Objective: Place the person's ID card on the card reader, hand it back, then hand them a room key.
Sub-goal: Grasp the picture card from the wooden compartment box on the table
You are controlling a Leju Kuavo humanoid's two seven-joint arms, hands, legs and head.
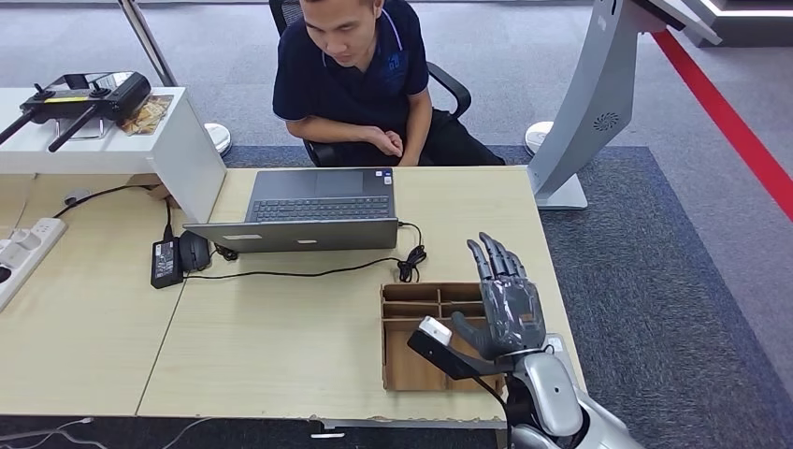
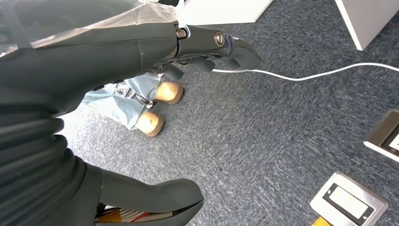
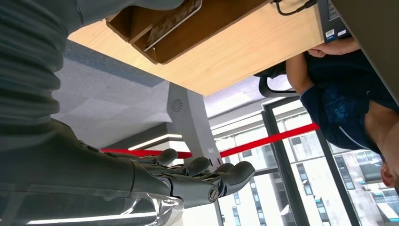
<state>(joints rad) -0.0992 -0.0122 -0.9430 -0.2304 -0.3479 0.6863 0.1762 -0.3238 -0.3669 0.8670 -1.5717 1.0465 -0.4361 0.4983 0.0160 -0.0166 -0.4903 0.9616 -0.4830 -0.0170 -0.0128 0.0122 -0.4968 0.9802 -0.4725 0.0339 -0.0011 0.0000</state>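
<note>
My right hand [image 1: 505, 299] is raised over the table's right front, above a brown cardboard divider box [image 1: 411, 313]. Its fingers [image 3: 207, 172] are stretched out and apart, and nothing lies in them. In the right wrist view a flat card [image 3: 171, 21] lies in one compartment of the box [image 3: 188, 40]. A person [image 1: 360, 75] in a dark shirt sits across the table with one hand [image 1: 388, 142] at the far edge; I cannot make out a card in it. My left hand [image 2: 207, 47] hangs over grey carpet, empty, with fingers loosely apart.
An open laptop [image 1: 313, 210] stands mid-table, with a black cable [image 1: 309, 273], a mouse [image 1: 194, 251] and a power brick [image 1: 165, 262] beside it. A power strip [image 1: 23, 248] lies far left. A grey kiosk stand [image 1: 589, 103] rises beyond the table's right edge.
</note>
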